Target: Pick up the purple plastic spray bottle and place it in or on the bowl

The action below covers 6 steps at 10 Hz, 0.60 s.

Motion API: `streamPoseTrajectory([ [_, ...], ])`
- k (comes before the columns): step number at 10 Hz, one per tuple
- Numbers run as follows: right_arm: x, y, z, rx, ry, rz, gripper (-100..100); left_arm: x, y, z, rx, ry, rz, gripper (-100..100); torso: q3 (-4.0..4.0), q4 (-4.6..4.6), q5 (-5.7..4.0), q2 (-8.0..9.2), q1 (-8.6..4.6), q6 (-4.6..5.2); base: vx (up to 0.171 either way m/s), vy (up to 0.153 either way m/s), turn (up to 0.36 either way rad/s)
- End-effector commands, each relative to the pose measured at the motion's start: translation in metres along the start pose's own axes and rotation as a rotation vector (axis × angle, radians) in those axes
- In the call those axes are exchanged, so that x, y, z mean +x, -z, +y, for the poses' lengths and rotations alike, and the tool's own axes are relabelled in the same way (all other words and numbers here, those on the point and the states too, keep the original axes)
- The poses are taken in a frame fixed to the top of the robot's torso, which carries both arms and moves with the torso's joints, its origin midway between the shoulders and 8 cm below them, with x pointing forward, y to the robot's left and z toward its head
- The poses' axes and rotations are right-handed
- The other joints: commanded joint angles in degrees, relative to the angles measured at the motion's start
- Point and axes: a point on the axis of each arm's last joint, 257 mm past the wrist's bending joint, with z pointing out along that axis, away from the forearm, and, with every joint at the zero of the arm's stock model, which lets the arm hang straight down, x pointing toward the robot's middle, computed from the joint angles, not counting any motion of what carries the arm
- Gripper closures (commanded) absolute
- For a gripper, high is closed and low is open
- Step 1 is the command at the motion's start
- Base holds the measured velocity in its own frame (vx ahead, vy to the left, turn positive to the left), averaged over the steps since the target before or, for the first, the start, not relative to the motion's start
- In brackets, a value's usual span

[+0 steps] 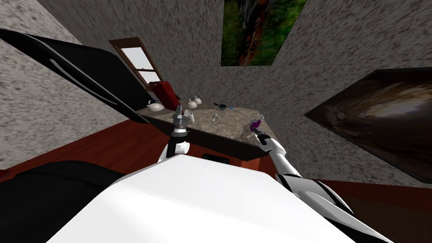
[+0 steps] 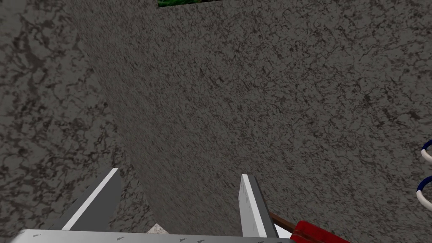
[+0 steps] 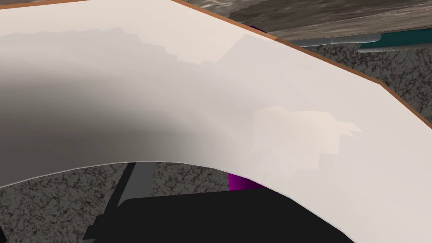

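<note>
right gripper point(image 1: 255, 128) sits at the purple spray bottle point(image 1: 255, 123) on the counter's point(image 1: 228, 122) right corner, grip can't be told. the white bowl point(image 3: 211, 105) crowds close: any nudge may topple the bottle off the edge. left gripper point(image 2: 181, 174) hangs wide.

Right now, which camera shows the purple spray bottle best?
Head view: most of the purple spray bottle shows, at the right pincer by the counter. Right wrist view: a purple sliver behind a pale curved surface. Left wrist view faces away.
</note>
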Motion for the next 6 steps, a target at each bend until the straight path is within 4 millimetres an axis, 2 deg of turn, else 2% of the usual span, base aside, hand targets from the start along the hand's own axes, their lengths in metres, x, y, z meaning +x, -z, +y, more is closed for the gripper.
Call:
streamPoseTrajectory([
  [1, -0.001, -0.011, 0.018, -0.026, 0.008, 0.003, -100, 0.000, 0.000, 0.000, 0.000, 0.000, 0.000, 0, 0.00, 0.00, 0.00, 0.00, 0.00, 0.00, -0.013, 0.003, -0.152],
  [4, -0.021, -0.024, 0.022, -0.023, 0.004, -0.016, -100, 0.000, 0.000, 0.000, 0.000, 0.000, 0.000, 0, -0.02, 0.01, 0.02, -0.04, 0.04, -0.09, -0.003, 0.000, 0.020],
  [5, -0.012, -0.031, 0.058, -0.087, 0.032, -0.001, -100, 0.000, 0.000, 0.000, 0.000, 0.000, 0.000, 0, -0.02, 0.00, 0.01, -0.05, 0.04, -0.08, -0.008, -0.007, -0.336],
  [6, -0.019, -0.037, 0.057, -0.079, 0.030, -0.003, -100, 0.000, 0.000, 0.000, 0.000, 0.000, 0.000, 0, -0.01, 0.00, 0.00, -0.02, 0.00, -0.01, -0.015, 0.002, -0.169],
])
